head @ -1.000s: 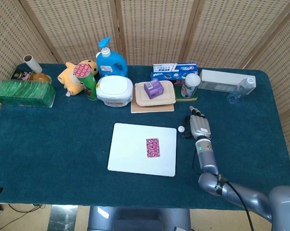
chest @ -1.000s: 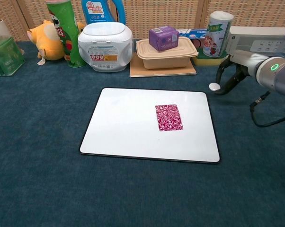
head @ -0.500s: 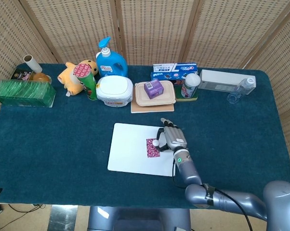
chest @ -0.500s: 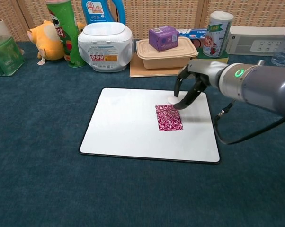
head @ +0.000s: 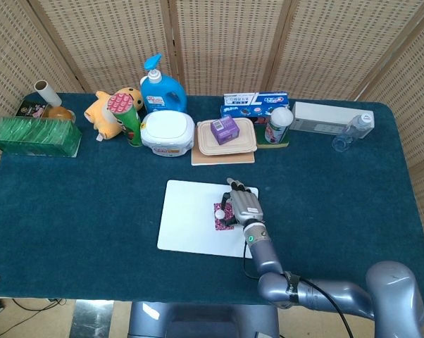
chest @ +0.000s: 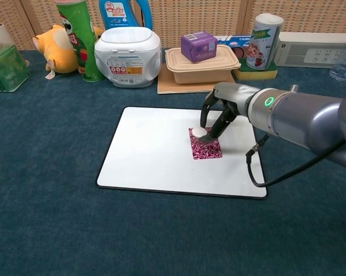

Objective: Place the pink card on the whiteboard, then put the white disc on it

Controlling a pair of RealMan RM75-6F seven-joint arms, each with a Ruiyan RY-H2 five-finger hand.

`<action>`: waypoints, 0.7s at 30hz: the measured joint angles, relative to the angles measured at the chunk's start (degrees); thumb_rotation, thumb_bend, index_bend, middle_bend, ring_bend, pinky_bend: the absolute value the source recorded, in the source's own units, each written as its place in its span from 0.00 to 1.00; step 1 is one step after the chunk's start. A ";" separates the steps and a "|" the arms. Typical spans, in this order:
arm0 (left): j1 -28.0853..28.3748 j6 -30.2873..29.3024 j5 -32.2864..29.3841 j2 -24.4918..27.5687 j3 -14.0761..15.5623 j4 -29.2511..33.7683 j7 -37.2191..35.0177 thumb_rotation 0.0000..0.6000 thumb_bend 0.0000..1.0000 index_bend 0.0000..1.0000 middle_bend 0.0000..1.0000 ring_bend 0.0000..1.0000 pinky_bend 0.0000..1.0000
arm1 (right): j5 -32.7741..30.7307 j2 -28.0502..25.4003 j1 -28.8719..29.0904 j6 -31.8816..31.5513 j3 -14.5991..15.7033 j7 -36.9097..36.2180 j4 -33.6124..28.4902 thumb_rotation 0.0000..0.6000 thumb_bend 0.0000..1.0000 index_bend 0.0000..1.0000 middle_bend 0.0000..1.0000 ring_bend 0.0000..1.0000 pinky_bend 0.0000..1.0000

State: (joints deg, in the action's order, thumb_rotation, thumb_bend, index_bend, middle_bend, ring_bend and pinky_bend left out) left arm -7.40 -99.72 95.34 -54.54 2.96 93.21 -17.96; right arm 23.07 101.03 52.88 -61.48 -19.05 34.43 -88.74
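Since a second ago you have carried the right hand from the bare cloth right of the whiteboard to a spot over its middle, and the white disc has come with it. From the head view, your fingers pinch the disc directly above the pink card, which lies flat on the whiteboard, right of its centre. Whether the disc touches the card you cannot tell here. Dark teal cloth covers the table, and woven cane screens stand behind it. From the chest view, the right hand reaches in from the whiteboard's right side, fingers curled down and closed on the white disc at the pink card's upper edge. Of your left hand only a dark fingertip appears, at the head view's lower left edge.
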 measured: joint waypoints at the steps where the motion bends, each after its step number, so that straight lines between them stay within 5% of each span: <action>1: 0.00 -0.02 0.03 0.00 0.00 0.01 0.00 1.00 0.13 0.00 0.00 0.00 0.00 | -0.10 -0.08 -0.03 0.10 -0.03 -0.10 0.05 1.00 0.34 0.53 0.06 0.00 0.12; 21: 0.24 0.73 -0.13 -0.02 0.08 0.76 0.85 1.00 0.13 0.00 0.00 0.00 0.00 | -1.38 -0.42 -0.40 2.11 0.54 -1.67 1.35 1.00 0.34 0.53 0.06 0.00 0.12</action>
State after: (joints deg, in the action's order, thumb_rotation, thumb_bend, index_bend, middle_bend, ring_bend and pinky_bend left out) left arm -7.16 -98.99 95.21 -54.55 3.04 93.97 -17.10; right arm 21.69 100.62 52.49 -59.37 -18.50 32.76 -87.39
